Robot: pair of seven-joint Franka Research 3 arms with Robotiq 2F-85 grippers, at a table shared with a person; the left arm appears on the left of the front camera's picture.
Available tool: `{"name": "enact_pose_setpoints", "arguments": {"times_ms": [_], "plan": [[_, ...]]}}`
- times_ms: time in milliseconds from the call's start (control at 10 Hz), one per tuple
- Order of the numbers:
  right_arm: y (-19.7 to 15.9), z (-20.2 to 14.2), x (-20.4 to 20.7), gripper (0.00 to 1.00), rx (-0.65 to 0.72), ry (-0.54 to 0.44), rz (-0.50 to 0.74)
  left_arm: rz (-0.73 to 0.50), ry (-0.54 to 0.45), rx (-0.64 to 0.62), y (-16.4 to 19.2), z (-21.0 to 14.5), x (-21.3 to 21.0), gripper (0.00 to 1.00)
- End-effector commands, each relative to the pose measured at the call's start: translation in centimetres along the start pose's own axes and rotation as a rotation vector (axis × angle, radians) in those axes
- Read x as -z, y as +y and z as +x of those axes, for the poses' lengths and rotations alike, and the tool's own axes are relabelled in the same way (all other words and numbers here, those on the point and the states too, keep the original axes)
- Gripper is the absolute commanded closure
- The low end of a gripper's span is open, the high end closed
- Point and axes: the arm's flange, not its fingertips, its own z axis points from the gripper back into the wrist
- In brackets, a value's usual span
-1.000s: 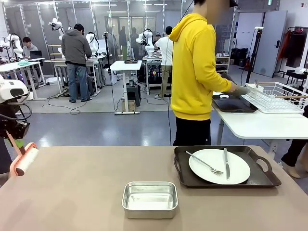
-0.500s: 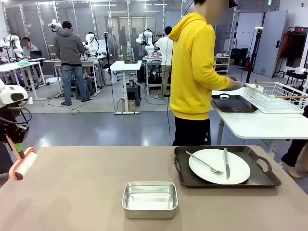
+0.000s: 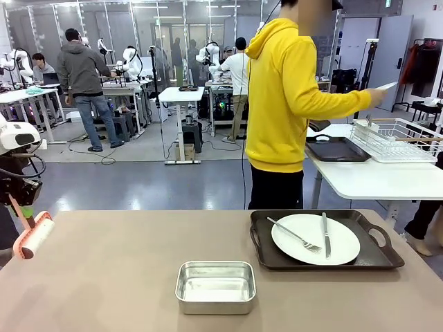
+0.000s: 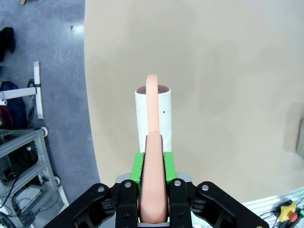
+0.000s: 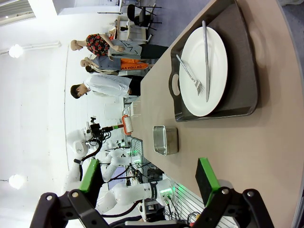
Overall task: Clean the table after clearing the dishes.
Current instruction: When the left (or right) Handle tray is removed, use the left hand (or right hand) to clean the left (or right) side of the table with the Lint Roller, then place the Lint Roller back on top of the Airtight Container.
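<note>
Tan table (image 3: 111, 277), plate (image 3: 342, 243) on tray (image 3: 263, 242), left tool (image 4: 153, 164) clamped on lint roller (image 3: 34, 234), right tool (image 5: 148, 176) apart

My front picture is bright and even. Light falls from above and lies flat on the desk (image 3: 104, 277), so the steel pan (image 3: 215, 286) and the black tray (image 3: 374, 257) throw only faint, soft shadows. The glossy floor (image 3: 138, 183) beyond carries pale glare streaks. The plate (image 3: 315, 239) reads bright white yet keeps its rim.

In my left wrist picture the light is soft, and the lint roller (image 4: 142, 118) handle and left end effector (image 4: 153, 164) look slightly unsharp close to the lens.

My right wrist picture is blown out white at upper left, with two round lamp spots (image 5: 15, 50), and the desk edge bows from the wide lens.
</note>
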Motion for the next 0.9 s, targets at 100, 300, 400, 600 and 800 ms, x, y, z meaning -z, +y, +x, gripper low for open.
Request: {"name": "enact_pose_setpoints", "arguments": {"times_ms": [100, 300, 400, 600, 800], "plan": [[0.25, -0.19, -0.07, 0.0, -0.004, -0.002, 0.002, 0.007, -0.016, -0.003, 0.09, 0.09, -0.3, 0.79], [0.25, -0.19, -0.07, 0.0, -0.004, -0.002, 0.002, 0.007, -0.016, -0.003, 0.09, 0.09, -0.3, 0.79], [0.25, -0.19, -0.07, 0.0, -0.004, -0.002, 0.002, 0.007, -0.016, -0.003, 0.09, 0.09, -0.3, 0.79], [0.25, -0.19, -0.07, 0.0, -0.004, -0.002, 0.002, 0.007, -0.016, -0.003, 0.09, 0.09, -0.3, 0.79], [0.25, -0.19, -0.07, 0.0, -0.004, -0.002, 0.002, 0.007, -0.016, -0.003, 0.09, 0.09, -0.3, 0.79]]}}
